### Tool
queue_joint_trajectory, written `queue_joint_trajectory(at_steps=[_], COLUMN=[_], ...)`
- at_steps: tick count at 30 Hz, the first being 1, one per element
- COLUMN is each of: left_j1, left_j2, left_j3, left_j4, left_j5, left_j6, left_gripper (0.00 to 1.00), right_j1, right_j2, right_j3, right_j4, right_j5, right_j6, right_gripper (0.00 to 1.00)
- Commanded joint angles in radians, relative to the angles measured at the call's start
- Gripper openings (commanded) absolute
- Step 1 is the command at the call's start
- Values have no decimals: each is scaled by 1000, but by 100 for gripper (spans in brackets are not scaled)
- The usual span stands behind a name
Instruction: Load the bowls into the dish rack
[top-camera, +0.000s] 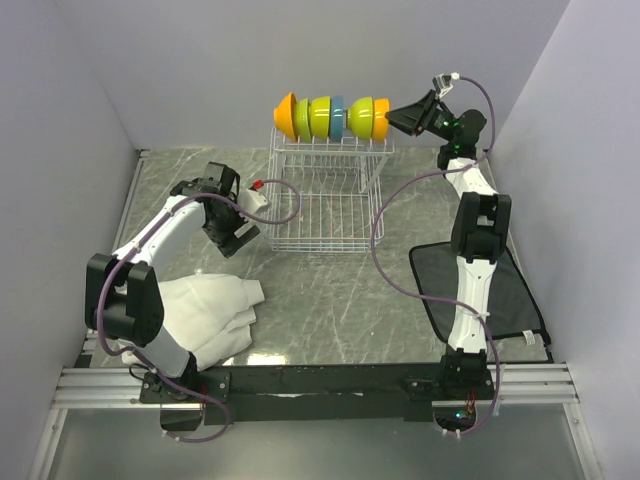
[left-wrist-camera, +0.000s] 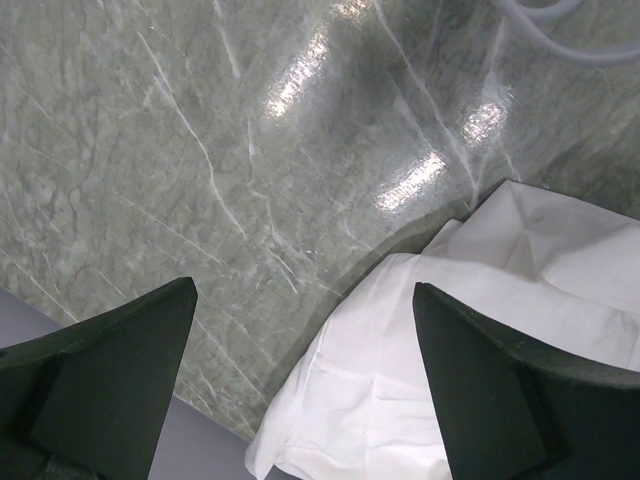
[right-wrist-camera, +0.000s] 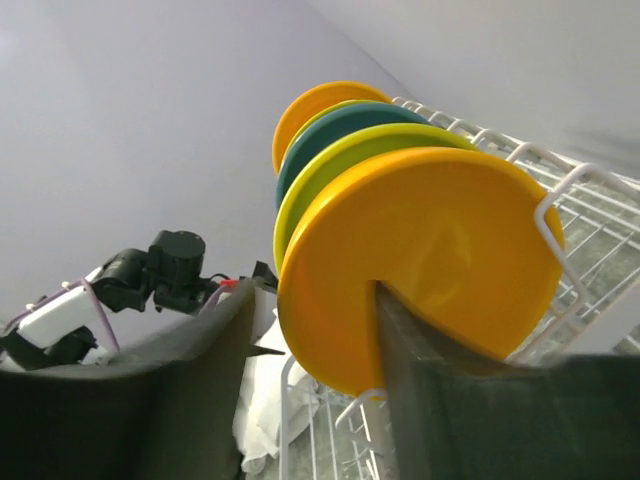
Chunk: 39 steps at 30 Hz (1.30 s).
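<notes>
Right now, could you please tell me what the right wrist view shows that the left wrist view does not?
Only the right wrist: the bowls lined up on edge in the dish rack, the right hand open at the nearest orange one. Only the left wrist: the marble table, seen between the open left hand fingers. Both: the white cloth.

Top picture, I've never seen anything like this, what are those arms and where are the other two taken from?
Those are two robot arms bolted to a table, seen from above. The other two pictures come from cameras on their wrists. On the table: a white wire dish rack with coloured bowls standing on edge, a white cloth, a dark mat. The left claw hangs open and empty above the cloth. The right claw is open at the end orange bowl.
</notes>
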Motion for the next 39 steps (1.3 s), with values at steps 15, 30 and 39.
queue_joint_trajectory(at_steps=[15,30,39], left_j1=[44,233,233], left_j2=[-53,-211,-308], left_j3=[93,-110,-190], left_j4=[144,631,726], left_j5=[10,45,130], left_j6=[-77,-468,-540], left_gripper=[97,97,97], right_j1=[-152,0,74], right_j2=[-227,-865,-1187], right_j3=[-222,-601,-883], right_j4=[9,-1161,-1250], right_j5=[-46,1191,1244], right_j6=[-155,-1313,-1381], right_gripper=[100,100,100])
